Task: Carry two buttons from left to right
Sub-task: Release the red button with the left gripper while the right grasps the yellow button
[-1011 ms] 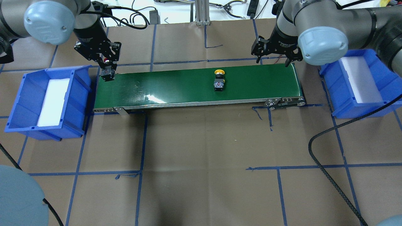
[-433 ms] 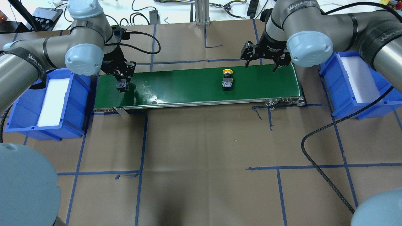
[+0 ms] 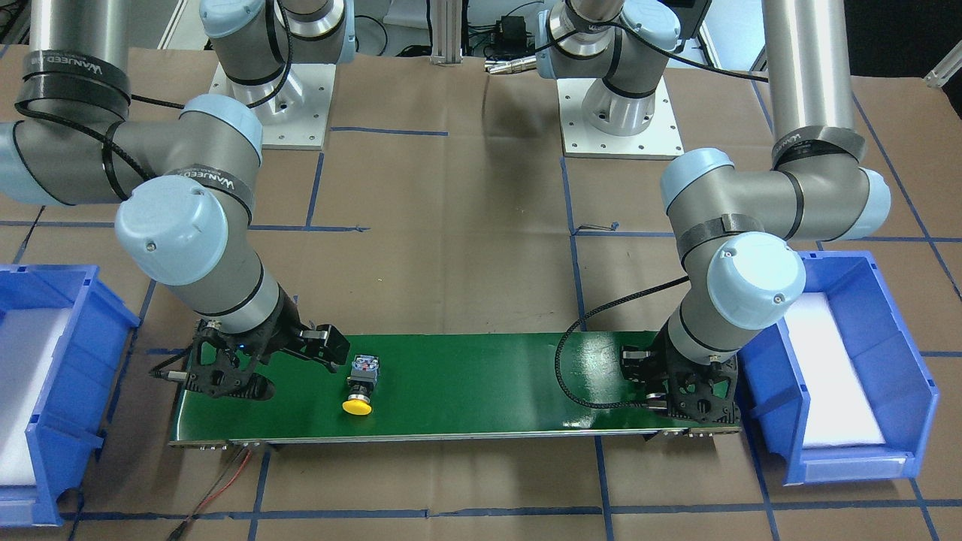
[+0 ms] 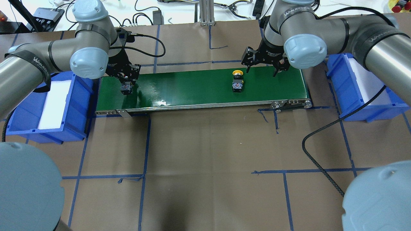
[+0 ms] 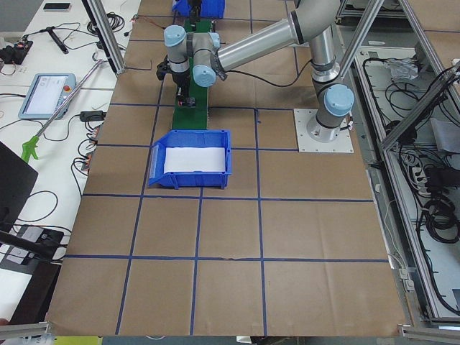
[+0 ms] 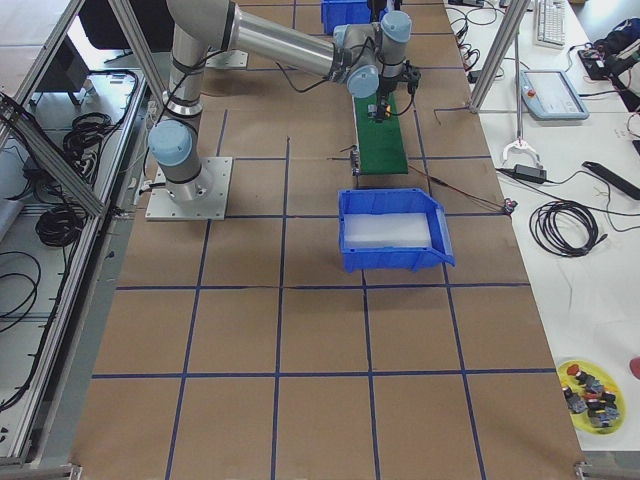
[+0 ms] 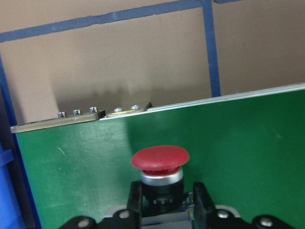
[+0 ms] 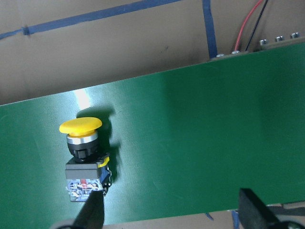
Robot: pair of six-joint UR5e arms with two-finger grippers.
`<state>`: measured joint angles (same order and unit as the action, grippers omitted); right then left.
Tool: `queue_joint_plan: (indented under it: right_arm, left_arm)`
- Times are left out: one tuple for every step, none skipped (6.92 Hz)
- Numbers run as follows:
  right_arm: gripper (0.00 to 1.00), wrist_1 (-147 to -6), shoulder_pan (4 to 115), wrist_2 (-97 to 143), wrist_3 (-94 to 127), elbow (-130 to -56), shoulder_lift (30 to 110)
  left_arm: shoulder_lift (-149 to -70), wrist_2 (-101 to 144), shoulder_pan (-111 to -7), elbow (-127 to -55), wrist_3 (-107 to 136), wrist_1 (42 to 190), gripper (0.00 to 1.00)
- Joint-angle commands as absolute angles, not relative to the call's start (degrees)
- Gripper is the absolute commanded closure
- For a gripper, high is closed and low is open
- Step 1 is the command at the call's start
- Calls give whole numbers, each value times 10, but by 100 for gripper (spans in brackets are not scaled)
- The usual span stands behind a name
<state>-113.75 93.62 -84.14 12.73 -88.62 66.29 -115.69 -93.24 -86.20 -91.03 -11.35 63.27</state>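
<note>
The yellow button [image 4: 238, 82] lies on its side on the green conveyor belt [image 4: 192, 86], right of the middle; it also shows in the front view [image 3: 362, 383] and the right wrist view [image 8: 82, 152]. My right gripper [image 4: 261, 70] is open and empty, just right of it and above the belt, jaws spread wide [image 8: 171, 212]. My left gripper [image 4: 126, 84] is shut on the red button [image 7: 160, 159] at the belt's left end, low over the belt. The red cap sticks out past the fingers.
A blue bin [image 4: 19, 115] with a white pad stands off the belt's left end, and another blue bin [image 4: 353, 106] off the right end. Black cables hang from both wrists. The table is brown paper with blue tape lines.
My left gripper carried the red button from the belt's far left corner inward and lower. The yellow button moved right along the belt. My right gripper moved left towards it.
</note>
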Motion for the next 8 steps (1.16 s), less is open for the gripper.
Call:
queue_joint_plan:
  right_arm:
    - [0,-1138,946,-843,127,-861,634]
    - [0,-1138,949,-843,128,-852,623]
    - [0,-1139,953,-843,127,-850,614]
    - [0,-1140,954,-846,127,-853,606]
    - [0,-1140,954,-850,125,-855,597]
    - [0,-1139,954,-851,125,-859,592]
    - [23,-1137,954,-851,124,-859,592]
    - [86,-1132,954,-850,117,-858,595]
  left_arm:
    - [-1158,-929,-862,-906,-101,633,0]
    - [-1151,-932,-862,-893,-100,641,0]
    - [-1131,-933,-864,-893,-100,649,0]
    - [-1109,-934,-864,-893,-100,677,0]
    - [-1079,-935,-864,-892,-100,717,0]
    - [-1050,-933,-864,-890,-99,760,0]
    - [-1025,-930,-865,-889,-80,792,0]
    - [-993,-919,-873,-887,-50,837,0]
